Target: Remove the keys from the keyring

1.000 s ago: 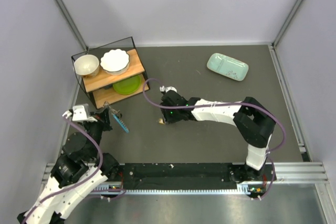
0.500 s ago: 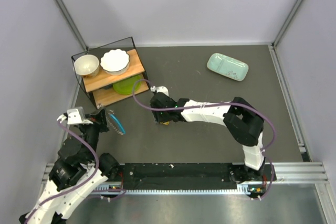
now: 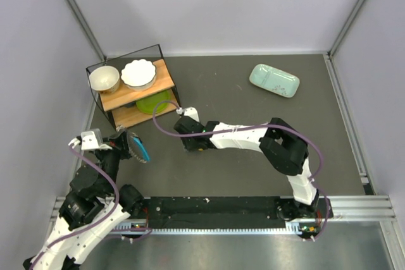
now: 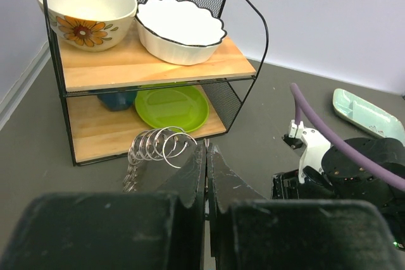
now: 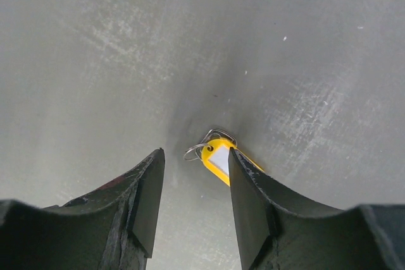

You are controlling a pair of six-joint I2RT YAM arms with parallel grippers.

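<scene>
The left claw (image 4: 206,156) is clenched, its two fingers pressed together with barely a slit between them. It hangs in front of the black wire rack (image 3: 163,74), out from the rack's lower shelf. From above, the keyring with a long blue strip (image 3: 141,148) sticks out at the claw's tip. The grip itself is hidden in the wrist view, so the claw seems to be holding the keyring. Just beside the fingers, on the rack side, hangs the keyring (image 4: 158,146), a bunch of silvery wire loops overlapping like a coil. More metal hangs below it, too blurred to make out.

The right claw (image 5: 195,156) is released and points down at the tabletop (image 3: 221,93), near the rack's front right corner. Its fingers stand on either side of a yellow tag (image 5: 218,159) that lies flat on the tabletop with a small wire ring (image 5: 212,136) on its end. The left finger is clear of the tag; whether the right one touches it I cannot tell.

On the rack's top shelf sit a flowered bowl (image 4: 85,4) and a scalloped white bowl (image 4: 180,26). A green plate (image 4: 171,105) lies on the shelf below.
</scene>
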